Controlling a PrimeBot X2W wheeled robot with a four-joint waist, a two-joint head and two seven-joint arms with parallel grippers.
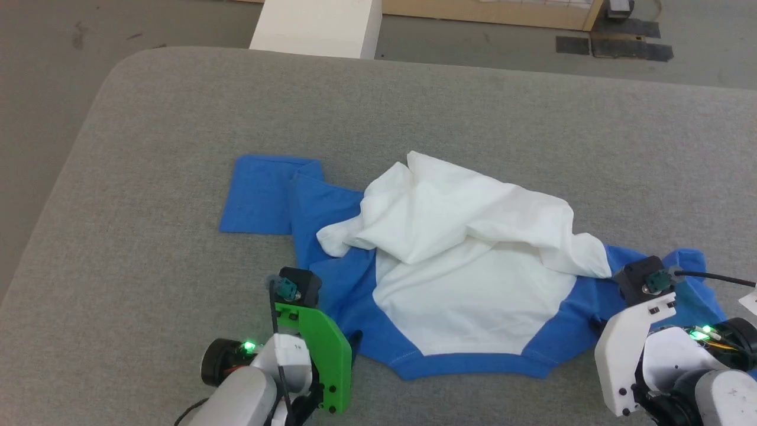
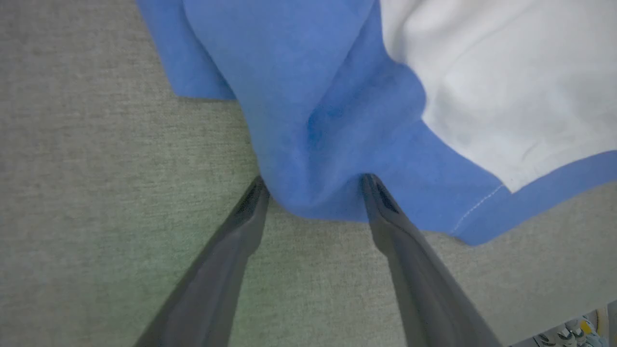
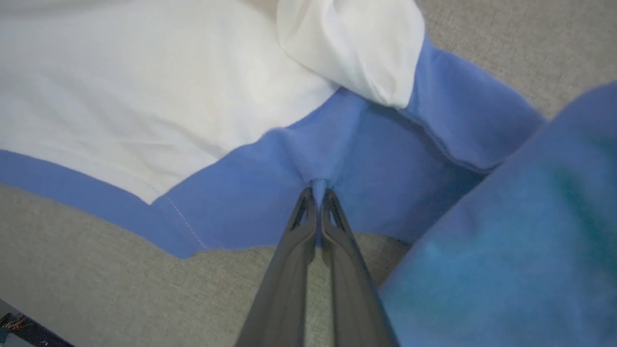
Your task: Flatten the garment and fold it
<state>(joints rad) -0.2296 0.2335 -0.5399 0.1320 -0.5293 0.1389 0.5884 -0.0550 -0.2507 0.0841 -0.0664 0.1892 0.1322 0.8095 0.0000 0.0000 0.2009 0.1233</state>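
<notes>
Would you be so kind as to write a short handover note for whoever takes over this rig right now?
Left claw: open, one finger on either side of a bulge in the blue edge of the garment, not yet closed on it.
Right claw: shut on a pinch of the blue edge at the other side.
Garment: crumpled on the grey table, with the white body bunched over the middle and one blue sleeve lying flat at the far left.
Done: one grasp made.
Left: close the left claw, pull the garment flat, then fold it.
</notes>
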